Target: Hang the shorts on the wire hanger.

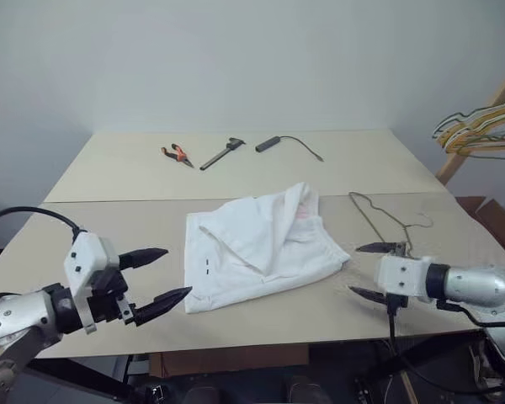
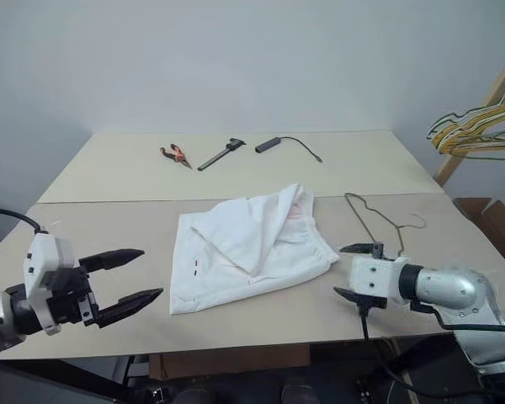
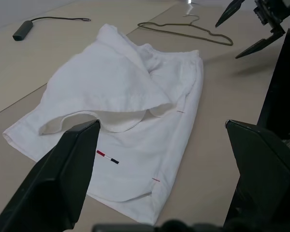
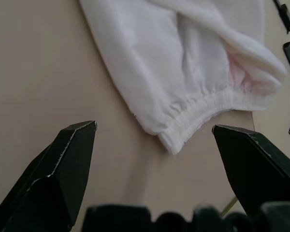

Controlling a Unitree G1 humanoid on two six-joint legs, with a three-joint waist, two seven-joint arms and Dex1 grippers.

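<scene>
I have my left end effector [image 1: 163,274] and right end effector [image 1: 369,271] both wide open and empty, flanking the crumpled white shorts [image 1: 261,244], the wire hanger [image 1: 385,220] flat on the desk [image 1: 118,219] just beside the right one.

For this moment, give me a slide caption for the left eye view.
Open left claw and right claw flank crumpled white shorts; wire hanger lies alongside.
</scene>
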